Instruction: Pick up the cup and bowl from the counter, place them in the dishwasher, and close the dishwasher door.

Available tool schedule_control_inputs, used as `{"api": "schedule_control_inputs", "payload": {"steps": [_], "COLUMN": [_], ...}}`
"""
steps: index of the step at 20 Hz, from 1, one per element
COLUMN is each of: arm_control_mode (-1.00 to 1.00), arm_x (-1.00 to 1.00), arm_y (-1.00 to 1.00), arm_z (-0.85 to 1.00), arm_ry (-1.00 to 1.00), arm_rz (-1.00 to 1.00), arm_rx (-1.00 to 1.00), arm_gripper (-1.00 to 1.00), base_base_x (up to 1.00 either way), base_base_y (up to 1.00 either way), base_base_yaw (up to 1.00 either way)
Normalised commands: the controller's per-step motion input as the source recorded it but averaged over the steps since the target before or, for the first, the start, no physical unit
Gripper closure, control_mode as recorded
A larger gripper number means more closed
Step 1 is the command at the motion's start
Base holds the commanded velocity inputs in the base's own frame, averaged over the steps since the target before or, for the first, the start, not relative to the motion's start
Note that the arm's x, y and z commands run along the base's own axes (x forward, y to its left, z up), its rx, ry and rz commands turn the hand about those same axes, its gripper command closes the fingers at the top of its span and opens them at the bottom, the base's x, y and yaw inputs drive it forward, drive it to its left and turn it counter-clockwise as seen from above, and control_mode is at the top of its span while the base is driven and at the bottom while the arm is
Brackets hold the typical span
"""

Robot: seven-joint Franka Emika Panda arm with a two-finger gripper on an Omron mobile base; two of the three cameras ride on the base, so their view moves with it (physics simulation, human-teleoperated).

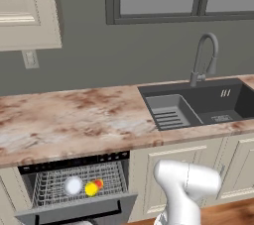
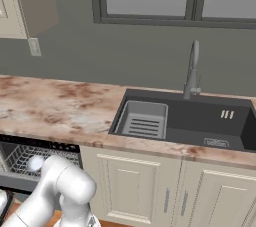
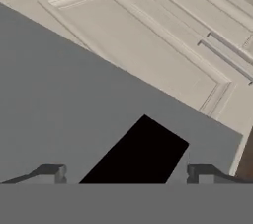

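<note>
The dishwasher (image 1: 74,179) under the marbled counter (image 1: 69,117) stands open, its wire rack pulled into sight. Inside the rack lie the pale bowl (image 1: 73,185) and the yellow cup (image 1: 92,188) with its red patch, side by side; the bowl (image 2: 35,163) also shows in the right base view. The dishwasher door (image 1: 74,211) is a dark grey panel tilted partway up. In the hand view my gripper (image 3: 126,173) is open, fingertips (image 3: 52,171) wide apart, close against the grey door (image 3: 74,109) with its black handle (image 3: 138,154) between them. Nothing is held.
Cream panelled cabinet doors (image 3: 148,45) flank the dishwasher to the right. A dark sink (image 1: 198,105) with a grey faucet (image 1: 206,55) sits in the counter on the right. My white arm (image 1: 186,184) bends low in front of the cabinets. Wooden floor (image 1: 233,214) lies below.
</note>
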Motion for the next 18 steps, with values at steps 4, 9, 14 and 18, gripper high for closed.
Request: {"api": "schedule_control_inputs", "payload": {"steps": [4,9,14,18], "arm_control_mode": [-1.00,-1.00,-1.00,-1.00], "arm_x": [1.00,1.00,1.00,0.98], "arm_y": [-0.73,-0.74,-0.73,-0.63], "arm_z": [-0.25,-0.30,-0.36,-0.43], "arm_ry": [-0.26,-0.26,-0.25,-0.26], "arm_rz": [0.01,0.00,0.00,0.00], "arm_rx": [0.24,0.13,0.06,0.05], "arm_gripper": [-1.00,-1.00,-1.00,-1.00], "base_base_x": [0.00,0.00,0.00,0.00], "base_base_y": [0.00,0.00,0.00,0.00], "base_base_yaw": [0.00,0.00,0.00,0.00]}}
